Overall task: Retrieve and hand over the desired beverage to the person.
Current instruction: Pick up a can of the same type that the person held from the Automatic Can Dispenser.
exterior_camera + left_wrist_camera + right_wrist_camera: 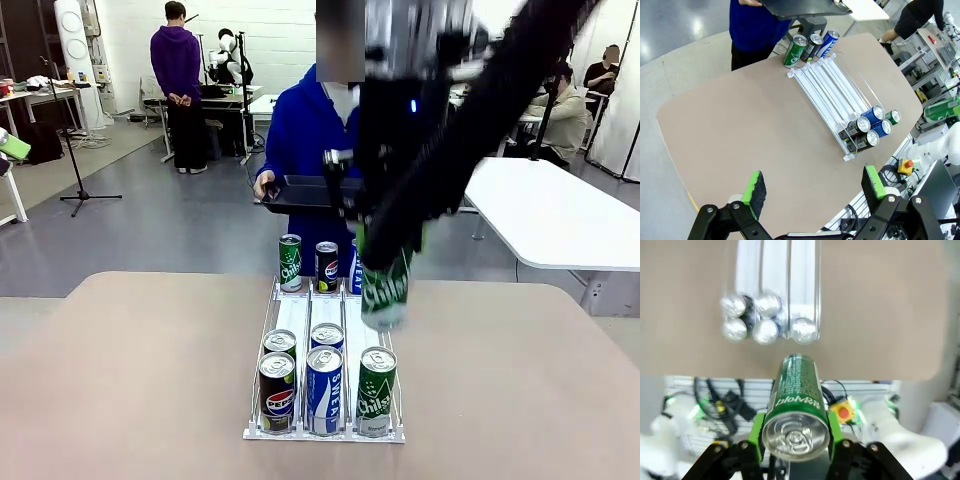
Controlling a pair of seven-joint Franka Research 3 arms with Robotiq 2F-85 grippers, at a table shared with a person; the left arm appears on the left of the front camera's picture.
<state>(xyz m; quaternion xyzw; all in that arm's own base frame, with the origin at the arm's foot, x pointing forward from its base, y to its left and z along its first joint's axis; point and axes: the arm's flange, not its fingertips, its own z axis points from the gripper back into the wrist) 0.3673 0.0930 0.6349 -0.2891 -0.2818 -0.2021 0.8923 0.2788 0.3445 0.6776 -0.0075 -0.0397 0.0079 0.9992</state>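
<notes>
Right tool [796, 434] clamped on green can [795, 390], left tool [814, 181] apart over table [740, 125], person [300, 130] holding tray [300, 192]

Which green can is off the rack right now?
The can in the right gripper, up in the air over the rack's right lane. The front-right can and far-left can, also green, stand down low.

Left spread wide, right gripping.
Your right arm [500, 110] drops in from 1 o'clock in front view. The right gripper [388, 262] points down toward 6, clamped on a green can [386, 292]. The left gripper [814, 186] hovers, jaws wide apart.
</notes>
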